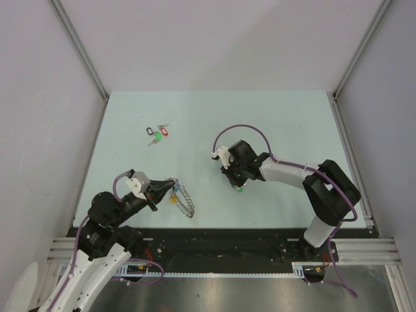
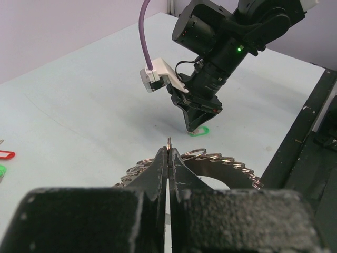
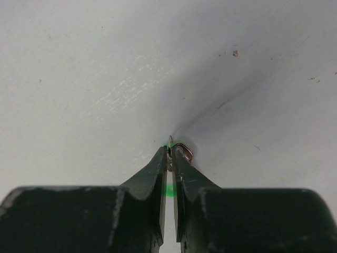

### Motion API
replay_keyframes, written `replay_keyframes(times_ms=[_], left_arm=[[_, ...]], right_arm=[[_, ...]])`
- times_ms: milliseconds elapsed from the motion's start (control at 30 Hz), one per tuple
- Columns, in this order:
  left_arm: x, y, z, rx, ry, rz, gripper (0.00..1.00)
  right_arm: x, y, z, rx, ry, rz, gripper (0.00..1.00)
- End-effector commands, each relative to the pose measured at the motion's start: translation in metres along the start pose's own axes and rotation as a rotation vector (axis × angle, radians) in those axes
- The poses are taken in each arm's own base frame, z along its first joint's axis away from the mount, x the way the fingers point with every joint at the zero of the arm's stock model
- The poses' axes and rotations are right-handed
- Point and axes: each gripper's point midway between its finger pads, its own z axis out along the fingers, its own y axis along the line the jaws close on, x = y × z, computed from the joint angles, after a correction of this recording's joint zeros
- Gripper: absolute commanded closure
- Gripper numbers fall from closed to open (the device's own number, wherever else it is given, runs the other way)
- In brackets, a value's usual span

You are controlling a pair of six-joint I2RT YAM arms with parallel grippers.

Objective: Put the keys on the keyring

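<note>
The keyring (image 1: 186, 201) is a large grey coil held up over the table's front left; it also shows in the left wrist view (image 2: 231, 162). My left gripper (image 1: 168, 189) (image 2: 168, 148) is shut on a loop of its wire at the ring's far edge. A small blue bit (image 1: 175, 188) sits by those fingertips; I cannot tell if it is the blue-tagged key. My right gripper (image 1: 238, 186) (image 3: 171, 154) points down at the table, shut on the green-tagged key (image 1: 239, 190) (image 2: 199, 131) by its small ring (image 3: 182, 150). The green tag (image 3: 168, 190) shows between the fingers.
A bunch of three keys (image 1: 157, 134) tagged black, red and green lies at the back left; its red tag (image 2: 5, 155) shows at the left wrist view's edge. The black rail (image 1: 227, 244) runs along the table's near edge.
</note>
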Motion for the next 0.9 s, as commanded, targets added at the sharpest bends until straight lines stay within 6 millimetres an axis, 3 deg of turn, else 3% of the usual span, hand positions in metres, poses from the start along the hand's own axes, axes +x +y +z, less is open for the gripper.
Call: replay_keyframes(times_ms=[0,433,567,733,867], left_arm=[[-0.020,-0.001,0.001,0.013,-0.069,0.040,1.00],[-0.020,-0.002,0.002,0.021,-0.066,0.037,1.00],[-0.019,-0.002,0.003,0.024,-0.064,0.033,1.00],[-0.019,-0.004,0.004,0.039,-0.065,0.033,1.00],[-0.021,-0.009,0.006,0.069,-0.074,0.032,1.00]], right_arm=[[0.000,-0.003,0.001,0.011,-0.004,0.014,0.88],[0.006,-0.006,0.008,0.023,0.015,0.019,0.91],[0.006,-0.006,0.008,0.024,0.015,0.019,1.00],[-0.004,-0.006,-0.004,0.031,-0.022,0.002,1.00],[-0.022,-0.004,-0.026,0.047,-0.086,-0.039,1.00]])
